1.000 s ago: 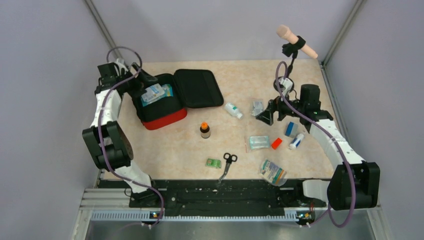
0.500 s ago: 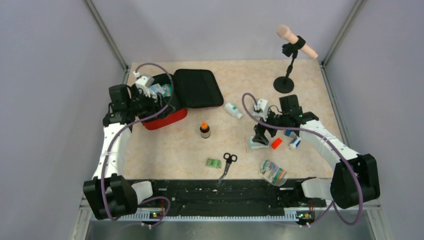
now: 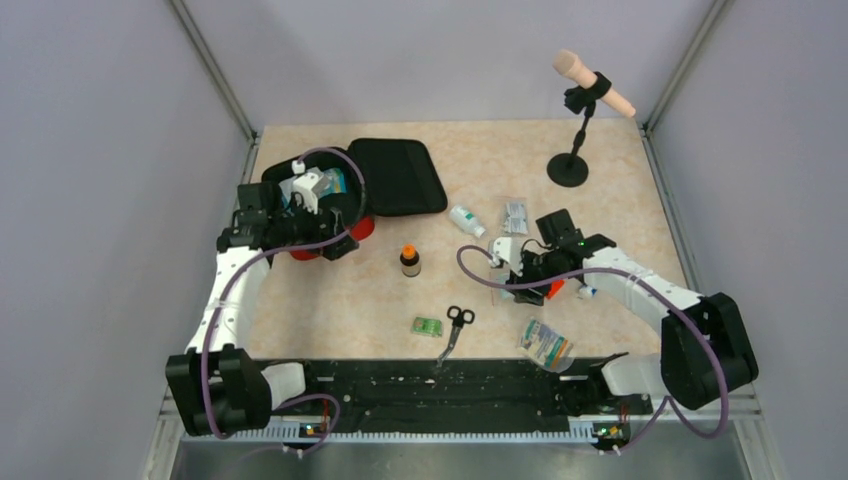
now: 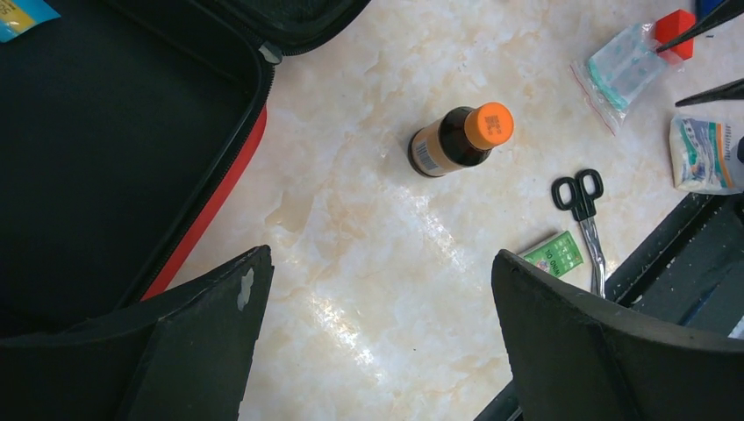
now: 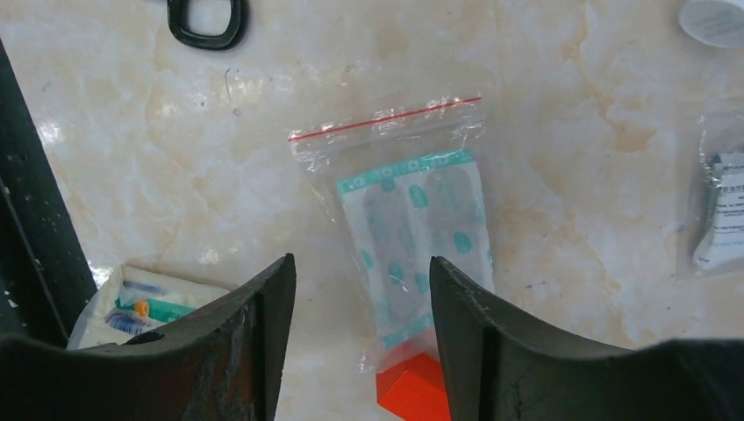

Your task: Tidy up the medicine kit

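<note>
Top: kit [image 3: 395, 176] open at 10 o'clock on table [image 3: 480, 150]; left gripper [image 3: 335, 243] at its near edge, right gripper [image 3: 515, 280] well apart. One kit.
Left wrist: fingers [image 4: 211, 333] spread, kit at their 10 o'clock; one bottle [image 4: 458, 139], one scissors [image 4: 583, 213].
Right wrist: fingers spread over one bandage bag [image 5: 412, 219].

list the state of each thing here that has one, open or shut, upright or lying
medicine kit: open, lid laid flat, packet inside
brown bottle: upright, orange cap on
white bottle: lying on its side
scissors: blades closed, lying flat
plaster bag: lying flat, not gripped
left gripper: open, empty
right gripper: open, above the plaster bag
</note>
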{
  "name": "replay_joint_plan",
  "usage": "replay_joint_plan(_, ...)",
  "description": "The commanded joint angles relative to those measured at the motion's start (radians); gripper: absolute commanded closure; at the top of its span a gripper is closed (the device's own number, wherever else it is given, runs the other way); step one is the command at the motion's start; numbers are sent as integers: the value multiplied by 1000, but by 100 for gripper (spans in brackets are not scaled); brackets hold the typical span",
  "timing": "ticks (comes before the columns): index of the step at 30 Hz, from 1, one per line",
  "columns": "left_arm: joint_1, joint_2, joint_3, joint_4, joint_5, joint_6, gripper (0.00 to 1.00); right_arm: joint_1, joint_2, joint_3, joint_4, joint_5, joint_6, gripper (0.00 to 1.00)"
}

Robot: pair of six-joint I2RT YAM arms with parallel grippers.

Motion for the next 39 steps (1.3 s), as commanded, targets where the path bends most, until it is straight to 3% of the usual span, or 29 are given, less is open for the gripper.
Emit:
replay_joint_plan(1,-4,-53,6,57,31,-34,1,63,-2,-37,21,114,-101,43)
replay_joint_plan(5,-3,26,85,-54,67,-57,1,85,31,-59,56,168,-104,43)
replay_joint_plan(10,-4,2,29,110,111,-167,10,96,55,-102,132,216,-110,50)
replay_joint_plan(11,-4,4,27,127,114,-180,11,98,62,-103,134,217,-114,55)
replay_joint_plan(15,-15,-9,9,205,154,-197,18,104,67,-75,120,216,-96,91)
replay_joint_plan(18,-30,-30,-36,318,188,-244,19,103,12,-3,91,146,-31,100)
replay_joint_plan(22,-79,27,-16,403,193,-417,19,103,-37,112,96,-1,139,100)
replay_joint_plan(25,-140,46,-1,503,195,-570,18,103,-17,197,113,-34,292,100)
replay_joint_plan(30,-241,120,90,518,157,-762,18,103,29,287,156,-68,491,100)
replay_joint_plan(35,-314,210,99,578,159,-995,21,103,66,348,155,-123,550,100)
replay_joint_plan(39,-350,255,90,640,151,-1091,25,106,75,355,155,-127,546,100)
